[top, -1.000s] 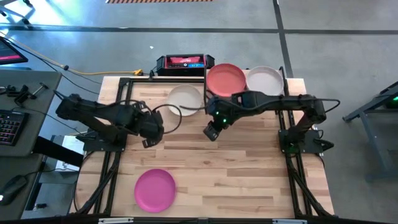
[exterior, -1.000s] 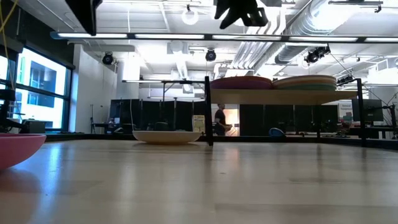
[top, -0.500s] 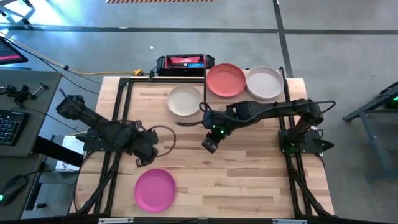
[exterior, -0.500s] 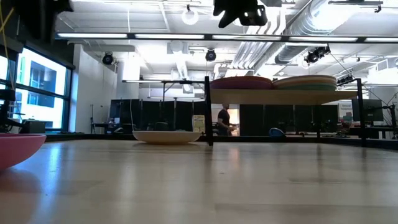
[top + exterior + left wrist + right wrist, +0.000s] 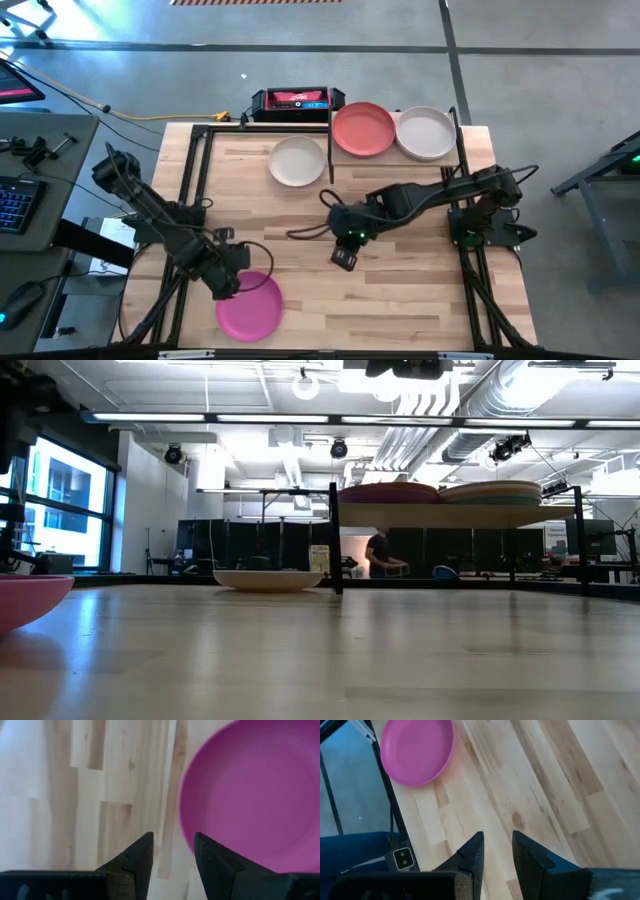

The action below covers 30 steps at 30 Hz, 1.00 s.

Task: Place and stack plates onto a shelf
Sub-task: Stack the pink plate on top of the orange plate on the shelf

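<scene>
There are at least five plates: one magenta plate (image 5: pixel 250 306), one cream plate (image 5: pixel 297 160), one coral red plate (image 5: pixel 363 129), one white plate (image 5: pixel 427 133) with a green plate under it. There is one shelf (image 5: pixel 392 157).

Left arm stretches from about 9 o'clock down toward 7, and the left gripper (image 5: pixel 224 287) hangs low over the table with fingers (image 5: pixel 140 860) a small gap apart. Right arm reaches in from 3 o'clock to the middle, right gripper (image 5: pixel 343 260) pointing toward 6, fingers (image 5: pixel 472 855) slightly parted too.
</scene>
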Tool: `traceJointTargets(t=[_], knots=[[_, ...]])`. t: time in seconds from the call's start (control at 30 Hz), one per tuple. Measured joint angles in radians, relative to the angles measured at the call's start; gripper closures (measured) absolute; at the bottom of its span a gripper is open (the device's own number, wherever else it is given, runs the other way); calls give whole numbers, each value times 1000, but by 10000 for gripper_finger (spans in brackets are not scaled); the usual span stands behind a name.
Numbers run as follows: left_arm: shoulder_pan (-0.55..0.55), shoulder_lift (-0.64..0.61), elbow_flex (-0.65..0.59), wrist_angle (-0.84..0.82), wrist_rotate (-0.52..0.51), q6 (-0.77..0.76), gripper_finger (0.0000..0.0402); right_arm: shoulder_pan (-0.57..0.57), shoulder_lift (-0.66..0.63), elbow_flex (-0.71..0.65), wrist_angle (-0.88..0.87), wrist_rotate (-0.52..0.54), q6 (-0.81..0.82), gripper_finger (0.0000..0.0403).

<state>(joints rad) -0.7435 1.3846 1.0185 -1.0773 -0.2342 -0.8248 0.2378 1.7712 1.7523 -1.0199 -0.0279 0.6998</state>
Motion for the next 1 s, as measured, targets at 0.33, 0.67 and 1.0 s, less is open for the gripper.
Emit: traceJointTargets(t=[0.33, 0.67, 1.0], knots=[[-44, 9, -103, 164, 76, -128, 270, 43, 0, 0, 1, 40, 37, 323], [-43, 36, -174, 219, 79, -242, 270, 45, 0, 0, 1, 44, 37, 323], [-35, 37, -189, 257, 92, -247, 270, 45, 0, 0, 0, 44, 34, 323]])
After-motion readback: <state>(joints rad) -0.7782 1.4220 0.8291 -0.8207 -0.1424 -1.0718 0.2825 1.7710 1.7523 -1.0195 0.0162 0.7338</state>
